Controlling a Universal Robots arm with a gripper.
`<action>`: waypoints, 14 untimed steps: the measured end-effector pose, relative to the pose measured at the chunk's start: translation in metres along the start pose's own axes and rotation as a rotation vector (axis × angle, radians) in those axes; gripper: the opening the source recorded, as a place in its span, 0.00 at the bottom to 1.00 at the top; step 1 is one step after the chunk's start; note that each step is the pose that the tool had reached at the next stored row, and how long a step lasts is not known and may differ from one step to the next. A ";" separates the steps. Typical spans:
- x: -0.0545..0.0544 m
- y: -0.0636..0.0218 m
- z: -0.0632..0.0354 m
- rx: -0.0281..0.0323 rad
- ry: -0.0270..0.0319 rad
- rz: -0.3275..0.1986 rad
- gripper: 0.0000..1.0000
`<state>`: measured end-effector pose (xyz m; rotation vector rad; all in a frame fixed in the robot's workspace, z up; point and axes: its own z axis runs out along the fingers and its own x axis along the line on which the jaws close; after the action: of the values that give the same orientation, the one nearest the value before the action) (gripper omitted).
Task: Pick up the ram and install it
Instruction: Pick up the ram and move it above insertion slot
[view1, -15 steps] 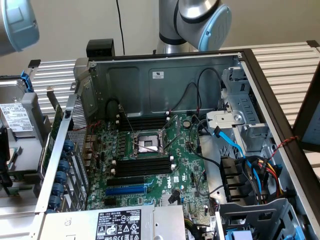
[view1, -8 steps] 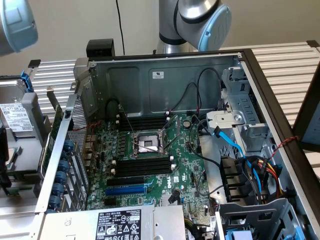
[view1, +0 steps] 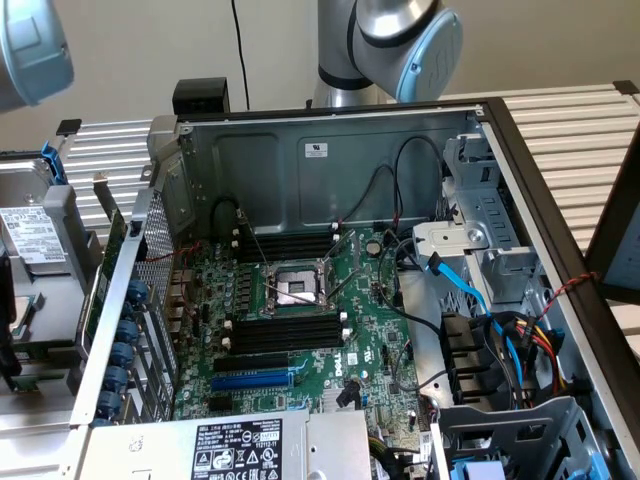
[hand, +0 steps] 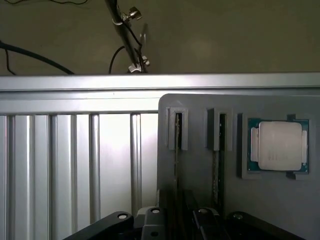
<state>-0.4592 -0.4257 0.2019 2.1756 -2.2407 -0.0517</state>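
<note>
Ribbed table (hand: 75, 165) first, then the grey holder (hand: 197, 165): two narrow slots keep two sticks standing on edge, presumably so each can be pinched from above. The ram (hand: 177, 150) sits in its slot right by the gripper (hand: 177, 222), a second stick (hand: 217, 165) beside it. One processor (hand: 279, 147) lies flat in its recess. Jaws apart or closed, I cannot tell

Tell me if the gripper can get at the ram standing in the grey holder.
Probably yes: the ram stands on edge in its slot of the grey holder, with nothing lying over it, and the gripper sits in line with it. A second stick stands close beside it.
</note>
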 end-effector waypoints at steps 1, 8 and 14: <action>0.000 0.0001 0.0004 0.0000 0.0000 0.000 0.27; -0.001 0.0003 0.0027 -0.0002 0.0002 0.000 0.27; -0.004 0.0003 0.0030 -0.0002 0.0002 0.000 0.27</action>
<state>-0.4594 -0.4215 0.1989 2.1754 -2.2406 -0.0518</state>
